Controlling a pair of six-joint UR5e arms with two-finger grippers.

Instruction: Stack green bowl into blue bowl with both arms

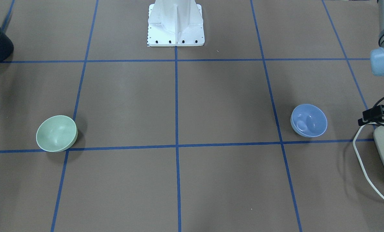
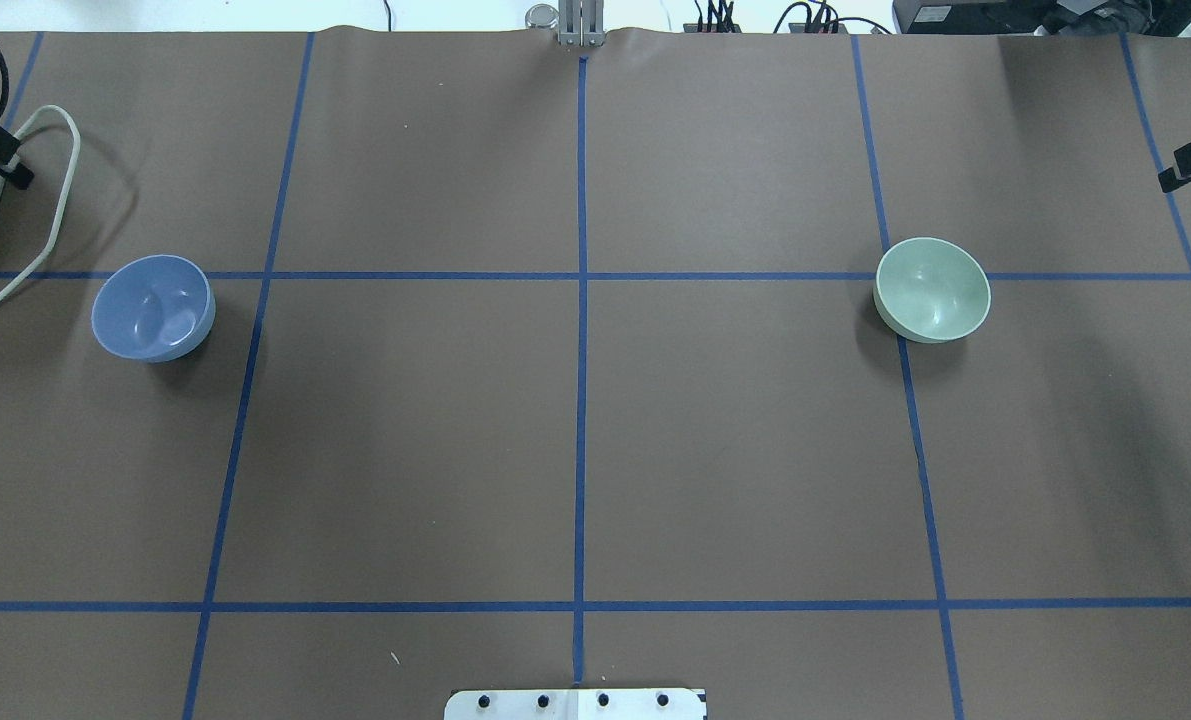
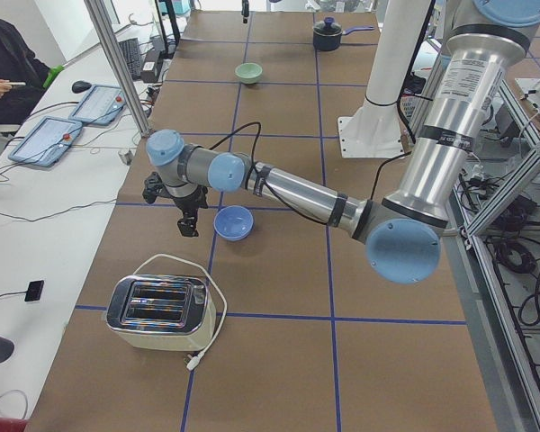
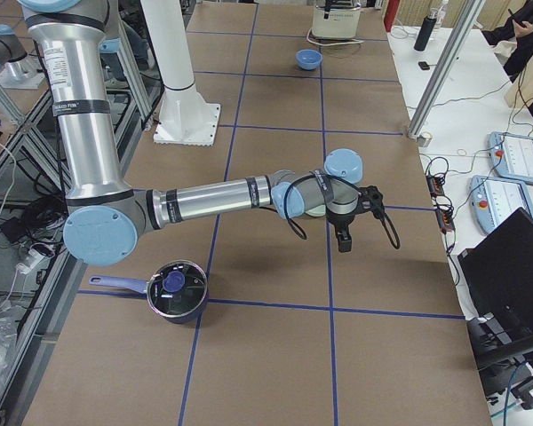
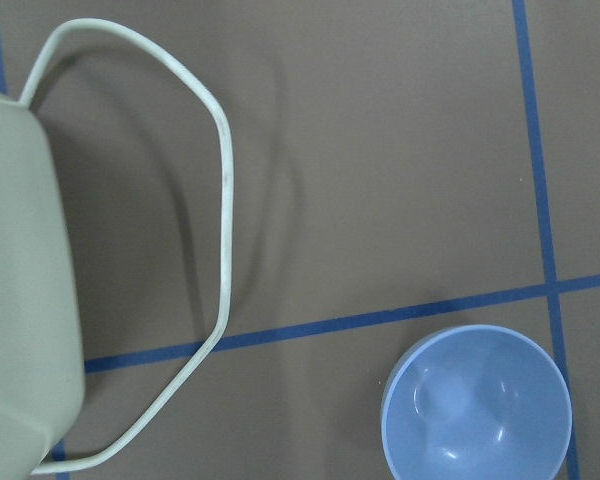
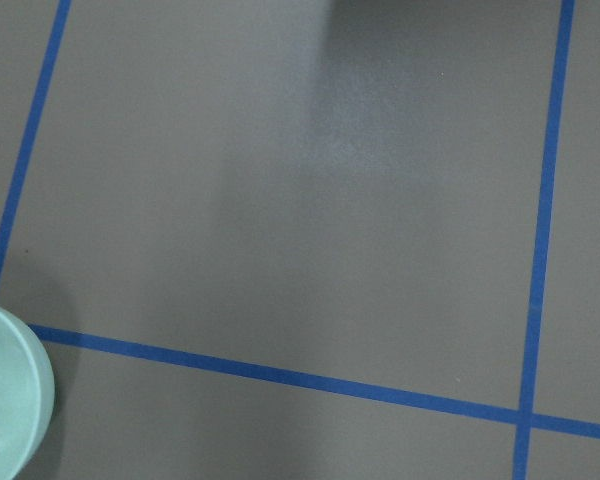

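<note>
The green bowl (image 2: 932, 290) stands upright on the brown table on my right side; it also shows in the front view (image 1: 56, 133) and at the lower left edge of the right wrist view (image 6: 10, 400). The blue bowl (image 2: 153, 307) stands upright on my left side, also in the front view (image 1: 309, 120) and the left wrist view (image 5: 477, 400). My left gripper (image 3: 188, 227) hovers just beyond the blue bowl, beside it. My right gripper (image 4: 343, 241) hovers beyond the green bowl. Both grippers are empty; I cannot tell whether their fingers are open or shut.
A cream toaster (image 3: 157, 312) with a looping white cord (image 5: 220, 200) sits at the table's left end near the blue bowl. A dark pot with a lid (image 4: 176, 290) sits at the right end. The white pedestal (image 1: 175, 22) stands at the robot's edge.
</note>
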